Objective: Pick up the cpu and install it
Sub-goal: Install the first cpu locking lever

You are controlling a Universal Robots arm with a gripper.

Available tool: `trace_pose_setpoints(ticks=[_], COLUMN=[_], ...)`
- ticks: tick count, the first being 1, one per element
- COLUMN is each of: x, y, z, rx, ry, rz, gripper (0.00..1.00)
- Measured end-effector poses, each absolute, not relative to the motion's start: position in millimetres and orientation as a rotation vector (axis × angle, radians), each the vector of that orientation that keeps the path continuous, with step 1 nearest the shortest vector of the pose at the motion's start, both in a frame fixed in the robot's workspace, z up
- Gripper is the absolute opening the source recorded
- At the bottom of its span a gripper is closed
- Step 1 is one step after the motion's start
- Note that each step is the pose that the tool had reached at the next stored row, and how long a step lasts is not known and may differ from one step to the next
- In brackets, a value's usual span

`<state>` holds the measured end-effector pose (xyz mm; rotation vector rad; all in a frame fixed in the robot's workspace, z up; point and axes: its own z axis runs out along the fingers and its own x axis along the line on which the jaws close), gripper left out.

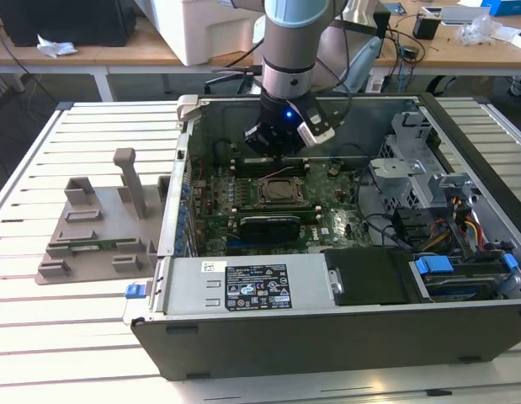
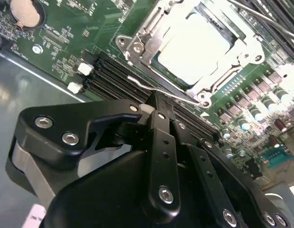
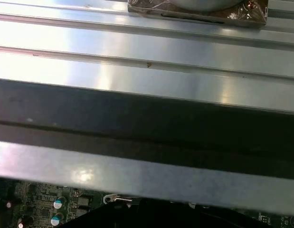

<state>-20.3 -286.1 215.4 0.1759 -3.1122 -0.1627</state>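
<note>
The cpu [image 2: 199,47], a flat square chip with a shiny silver top, lies inside the socket frame [image 2: 137,45] on the green motherboard, and the metal bracket surrounds it. My gripper [image 2: 156,102] hovers just beside that socket, fingers together with nothing between them. Its tip is close to the thin wire lever [image 2: 161,90] along the socket's edge. In the exterior view the gripper [image 1: 277,150] hangs inside the open computer case [image 1: 327,337], just behind the socket [image 1: 281,190].
A grey holder block [image 1: 100,227] with upright posts stands on the slatted table at the exterior view's left, outside the case. Memory slots [image 2: 109,78] run beside the socket. Drive cages and cables [image 1: 445,210] fill the case's right side. The case wall [image 3: 147,123] crosses the first wrist view.
</note>
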Motion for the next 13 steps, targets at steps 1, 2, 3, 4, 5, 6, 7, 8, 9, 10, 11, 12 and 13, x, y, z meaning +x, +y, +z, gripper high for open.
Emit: trace_pose_setpoints(ticks=[1, 2, 3, 4, 5, 6, 7, 8, 9, 10, 11, 12, 13], x=[-15.3, -10.2, -5.9, -3.4, -2.6, -1.7, -1.1, -0.6, -0.1, 0.1, 0.3, 0.5, 0.6], y=[-286.0, -286.0, -286.0, -286.0, -286.0, -286.0, -286.0, -286.0, -286.0, -286.0, -286.1, -286.2, -286.4], z=[212.6, 210.7, 209.1, 207.6, 207.0, 206.5, 206.1, 205.7, 205.3, 205.2, 205.0, 204.9, 204.7], rx=[0.176, 0.176, 0.176, 0.176, 0.176, 0.176, 0.176, 0.176, 0.176, 0.176, 0.176, 0.176, 0.176], ry=[-3.112, -3.112, -3.112, -3.112, -3.112, -3.112, -3.112, -3.112, -3.112, -3.112, -3.112, -3.112, -3.112], rz=[-0.16, -0.159, -0.159, -0.159, -0.159, -0.159, -0.158, -0.158, -0.158, -0.157, -0.157, -0.157, -0.157], gripper=[0.11, 0.11, 0.11, 0.11, 0.11, 0.11, 0.11, 0.11, 0.11, 0.11, 0.11, 0.11, 0.11])
